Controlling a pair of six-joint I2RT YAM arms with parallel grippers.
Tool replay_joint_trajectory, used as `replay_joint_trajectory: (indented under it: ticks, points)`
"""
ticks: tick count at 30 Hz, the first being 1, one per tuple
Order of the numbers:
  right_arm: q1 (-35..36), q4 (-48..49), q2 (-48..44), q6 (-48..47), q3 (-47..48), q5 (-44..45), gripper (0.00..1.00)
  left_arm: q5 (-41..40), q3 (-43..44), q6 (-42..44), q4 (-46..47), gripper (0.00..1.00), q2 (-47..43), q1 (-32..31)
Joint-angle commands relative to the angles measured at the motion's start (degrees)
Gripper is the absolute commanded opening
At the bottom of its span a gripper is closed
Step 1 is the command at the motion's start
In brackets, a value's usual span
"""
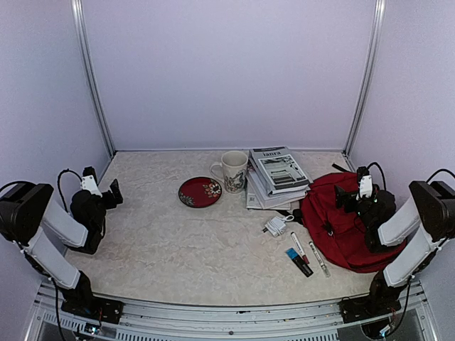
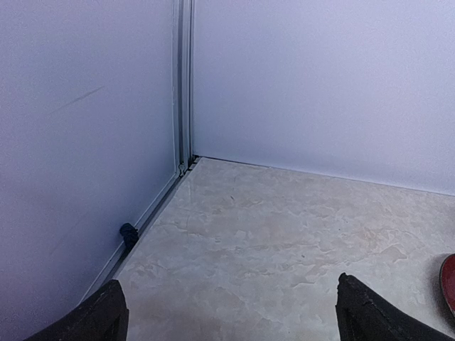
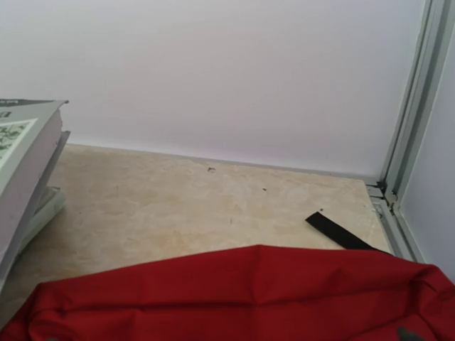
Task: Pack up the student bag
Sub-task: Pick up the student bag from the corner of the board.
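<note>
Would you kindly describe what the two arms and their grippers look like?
The left arm and right arm have light grey links, bulky black joints and black bases. Each carries a small white block at the wrist and a looping black cable. The left gripper and right gripper are black, two-fingered.

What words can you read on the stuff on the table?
"lanra", roughly: blurry heading on the top grey booklet of the stack.
Its smaller print: too small to read.
Printed paper sheets underneath: too small.
Labels on the marker pens: too small.
White mug with a dark picture: no words readable.
</note>
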Motion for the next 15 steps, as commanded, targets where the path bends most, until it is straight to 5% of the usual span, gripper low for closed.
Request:
replay_joint_trajectory:
  ticks: [1, 9, 12, 15]
  points:
    - [-0.46, -0.16, 0.34, -0.15, 0.58, 0.4, 1.0, 0.41, 0.91, -0.18, 0.2, 0.99, -0.26, 0.07]
    - [-0.46, -0.29, 0.36, -0.15, 0.67, 0.44, 1.0, 0.41, 0.89, -0.23, 0.1, 0.99, -0.31, 0.09]
    - [-0.46, -0.26, 0.36, -0.15, 0.65, 0.34, 1.0, 9.17, 1.66, 2.6, -1.51, 0.99, -0.3, 0.68]
    - [-0.46, -0.48, -0.92, -0.4, 0.6, -0.62, 1.0, 9.47, 1.2, 2.71, -0.77, 0.99, -0.7, 0.55]
